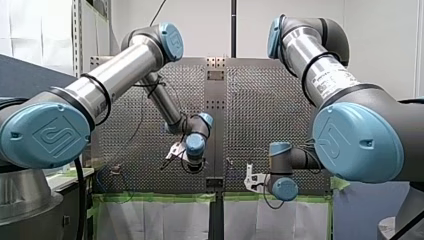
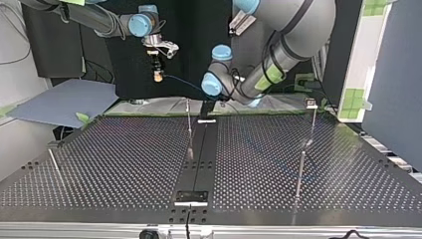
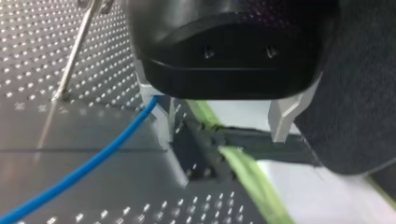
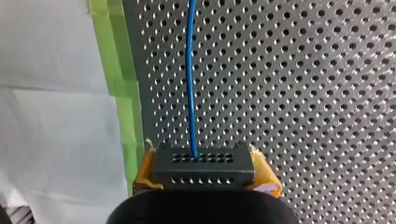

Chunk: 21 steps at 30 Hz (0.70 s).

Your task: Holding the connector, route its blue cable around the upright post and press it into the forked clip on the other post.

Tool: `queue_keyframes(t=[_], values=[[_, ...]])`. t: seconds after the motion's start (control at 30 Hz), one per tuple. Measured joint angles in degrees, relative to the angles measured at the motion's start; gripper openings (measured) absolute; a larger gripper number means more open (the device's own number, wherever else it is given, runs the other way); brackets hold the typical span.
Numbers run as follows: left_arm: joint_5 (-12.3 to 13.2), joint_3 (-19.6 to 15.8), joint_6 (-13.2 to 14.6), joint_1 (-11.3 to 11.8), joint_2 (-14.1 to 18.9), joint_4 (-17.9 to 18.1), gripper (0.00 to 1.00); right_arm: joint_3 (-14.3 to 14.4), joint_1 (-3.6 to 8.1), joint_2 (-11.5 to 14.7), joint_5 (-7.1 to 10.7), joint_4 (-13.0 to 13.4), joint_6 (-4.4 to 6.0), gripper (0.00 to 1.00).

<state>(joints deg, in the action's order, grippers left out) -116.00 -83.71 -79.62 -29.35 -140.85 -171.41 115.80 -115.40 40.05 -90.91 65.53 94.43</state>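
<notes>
Clamping a dark grey rectangular connector block (image 4: 203, 171) between its yellow pads (image 4: 144, 170), my right gripper (image 4: 203, 161) holds it firmly over the perforated metal table (image 4: 303, 93), near the edge where a strip of green tape (image 4: 122, 93) runs. A thin blue cable (image 4: 190, 84) comes out of one hole in the connector's face and goes straight ahead of the gripper, above the table's surface.

In the top view the right gripper hangs in the air behind the table's far edge, a little to the view's left of the middle. The cable leaves it toward the view's right and goes down toward the wrist of my left arm, where it is hidden.

My left gripper (image 3: 222, 135) is released: its two metal fingers (image 3: 160, 121) stand wide apart with nothing between them. The blue cable meets the outer side of one finger and passes away beside it over the table.

A thin upright metal post (image 2: 189, 129) stands at the table's middle in the top view. A second, taller metal post (image 2: 302, 159) stands at the view's right and has a small head on top. I cannot tell if this head is forked, nor how the cable passes the posts.
</notes>
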Motion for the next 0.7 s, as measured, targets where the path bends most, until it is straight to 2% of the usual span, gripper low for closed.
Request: queue_keyframes(t=[0.3, 0.7], values=[[3.19, -1.92, -4.02, -0.35, -0.58, 2.85, 1.00, -0.53, 0.31, 0.00, 3.97, 0.54, 0.90, 0.00], [7.83, -5.33, -9.61, -0.54, -0.60, 8.12, 1.00, -0.71, 0.84, -0.01, 4.68, 0.27, 0.99, 0.00]])
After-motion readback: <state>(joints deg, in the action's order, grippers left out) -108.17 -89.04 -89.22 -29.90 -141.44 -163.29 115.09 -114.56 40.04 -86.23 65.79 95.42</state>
